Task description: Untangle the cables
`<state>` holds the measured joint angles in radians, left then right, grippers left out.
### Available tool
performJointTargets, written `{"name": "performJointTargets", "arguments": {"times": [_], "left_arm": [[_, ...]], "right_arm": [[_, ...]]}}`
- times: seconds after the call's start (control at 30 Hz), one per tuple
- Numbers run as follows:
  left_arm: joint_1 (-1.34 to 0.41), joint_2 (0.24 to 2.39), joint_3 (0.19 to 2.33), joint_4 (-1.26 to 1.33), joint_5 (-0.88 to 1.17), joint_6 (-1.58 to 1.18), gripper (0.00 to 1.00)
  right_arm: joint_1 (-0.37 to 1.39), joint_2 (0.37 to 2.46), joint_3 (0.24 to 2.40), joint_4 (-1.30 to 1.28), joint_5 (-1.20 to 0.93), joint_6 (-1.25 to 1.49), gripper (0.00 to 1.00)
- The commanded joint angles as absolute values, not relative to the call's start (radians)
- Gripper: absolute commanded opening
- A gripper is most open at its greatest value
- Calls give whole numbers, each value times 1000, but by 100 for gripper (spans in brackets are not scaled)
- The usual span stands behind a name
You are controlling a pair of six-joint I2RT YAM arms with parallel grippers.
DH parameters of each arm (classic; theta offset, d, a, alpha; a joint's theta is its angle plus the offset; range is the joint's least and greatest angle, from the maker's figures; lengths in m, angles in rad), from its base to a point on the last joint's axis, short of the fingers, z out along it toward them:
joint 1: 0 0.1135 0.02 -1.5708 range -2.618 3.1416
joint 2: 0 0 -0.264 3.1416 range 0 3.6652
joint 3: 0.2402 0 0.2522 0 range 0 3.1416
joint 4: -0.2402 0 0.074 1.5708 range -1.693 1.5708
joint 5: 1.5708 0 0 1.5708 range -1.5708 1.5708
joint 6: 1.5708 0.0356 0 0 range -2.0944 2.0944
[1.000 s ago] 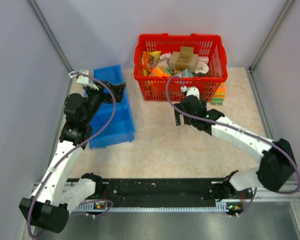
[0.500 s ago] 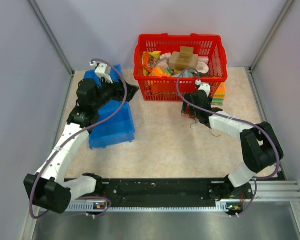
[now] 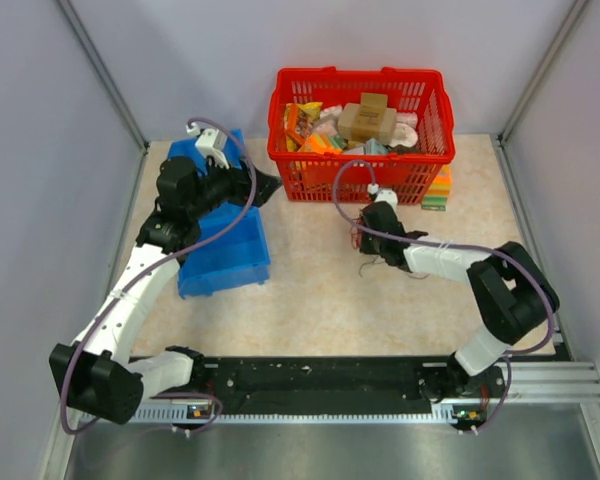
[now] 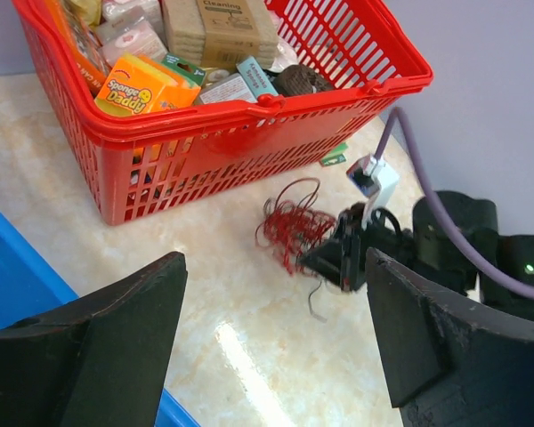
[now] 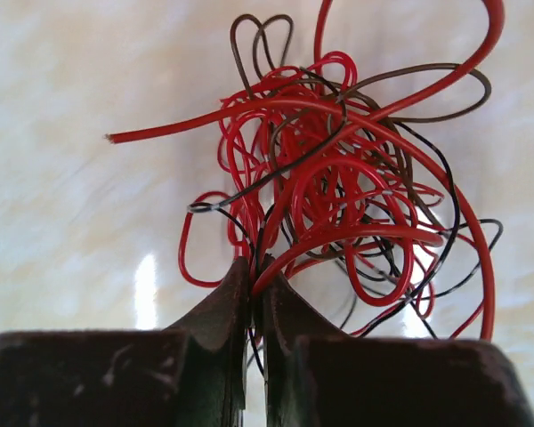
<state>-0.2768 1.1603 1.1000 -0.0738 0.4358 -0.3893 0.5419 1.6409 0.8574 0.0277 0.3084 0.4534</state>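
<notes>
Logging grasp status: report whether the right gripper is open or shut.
Shut. The right gripper has its fingertips pressed together, pinching strands of the cables between them.

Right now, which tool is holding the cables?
The right tool: it is shut on the cables. The left tool is open and apart from them.

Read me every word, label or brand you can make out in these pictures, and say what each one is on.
"Sponge Daddy": on the orange pack in the red basket.
"Cleaning": on the brown cardboard box; any other print on it is blurred.
The teal pack beside them: print too small to read.
The cables carry no text.
</notes>
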Motion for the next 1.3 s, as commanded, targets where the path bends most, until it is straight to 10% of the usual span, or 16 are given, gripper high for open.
{"name": "performJointTargets", "arguments": {"times": [0.0,0.13,0.43,0.9,1.17,1.27], "left_arm": [[-279,1183,1138,-32,486,-413,85],[-279,1209,1141,-22,529,-439,83],[-294,1270,1163,-14,626,-456,79],[-327,1259,1170,-34,614,-423,77],[-327,1220,1163,-34,594,-411,77],[-327,1221,1163,-26,609,-426,77]], "right_arm": [[617,1497,825,-46,33,627,0],[615,1364,721,24,-115,897,0],[566,1155,724,-125,-186,657,99],[559,1659,1199,-552,-289,22,96],[716,1815,1247,-601,44,167,77],[719,1770,1194,-562,92,279,51]]}}
